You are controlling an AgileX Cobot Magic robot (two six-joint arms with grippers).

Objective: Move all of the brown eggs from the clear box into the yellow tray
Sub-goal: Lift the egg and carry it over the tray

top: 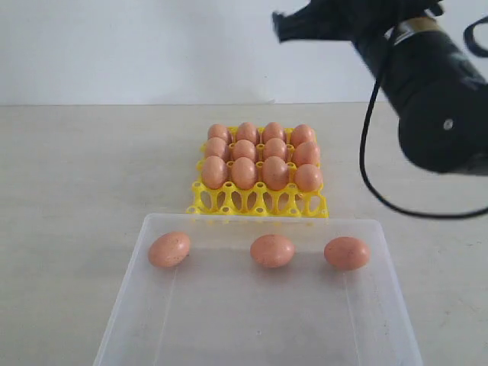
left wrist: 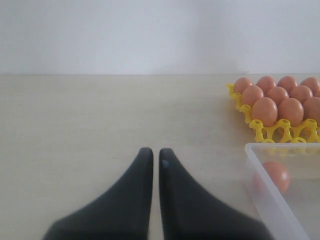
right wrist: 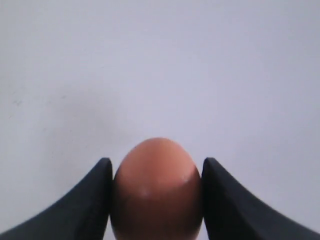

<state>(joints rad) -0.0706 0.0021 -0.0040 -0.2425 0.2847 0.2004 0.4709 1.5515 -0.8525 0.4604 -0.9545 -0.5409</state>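
Since the pale table (top: 69, 191) carries everything, read it first: the clear box (top: 252, 335) sits nearest the exterior camera, and the yellow tray (top: 259, 204) stands just beyond its far wall. You have the right arm (top: 435, 99) raised high at the right of that view. Twelve cups in the tray's three far rows are filled; the row next to the box is bare.

The left gripper (left wrist: 151, 154) is over bare table off the box's left side, its fingers (left wrist: 120, 205) pressed together on nothing. The right gripper (right wrist: 156, 165) pinches one of the brown eggs (right wrist: 156, 195) across its waist, with a black finger on either flank and one end poking out past the tips. Three more eggs lie along the box's far wall, apart from one another: left (top: 169, 249), middle (top: 272, 250), right (top: 346, 253).

Treat each as light, rigid and brittle, with a smooth shell that will likely slip sooner than it gives; squeeze harder and you risk a crack. Take hold across the widest part, as here, and lower it end-down into an empty near cup without knocking its neighbours.
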